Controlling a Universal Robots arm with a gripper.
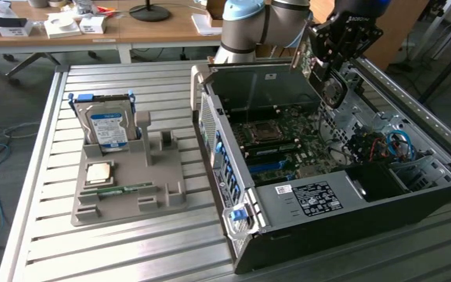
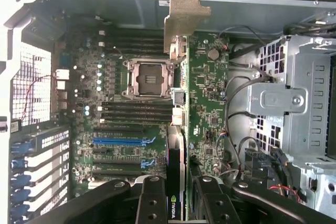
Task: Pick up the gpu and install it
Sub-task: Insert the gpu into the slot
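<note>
Upper right of the exterior frame: the gpu (image 1: 317, 64) is gripped by the jaws, which are closed on the card below the arm (image 1: 245, 26). The card is held on edge over the far end of the open computer case (image 1: 327, 200), which is laid on its side on the slatted metal worktop (image 1: 131, 258). The motherboard (image 1: 288, 144) is exposed inside the case, with the CPU socket (image 1: 258, 132) near its centre. Whether the card touches the board cannot be told.

Toward the exterior view's left, a grey holder (image 1: 143, 200) is set on the worktop, well apart from the card. A hard drive (image 1: 108, 126) is stood upright at its far end. A processor chip (image 1: 100, 172) and a narrow memory strip (image 1: 120, 189) are laid flat nearer the camera.

Wrist view: the gpu (image 2: 202, 103) is seen clamped between the two black fingers (image 2: 152, 203), with its silver bracket (image 2: 186, 14) at the end away from the jaws. The motherboard is seen behind the card, and a blue expansion slot (image 2: 123, 141) is seen beside it.
</note>
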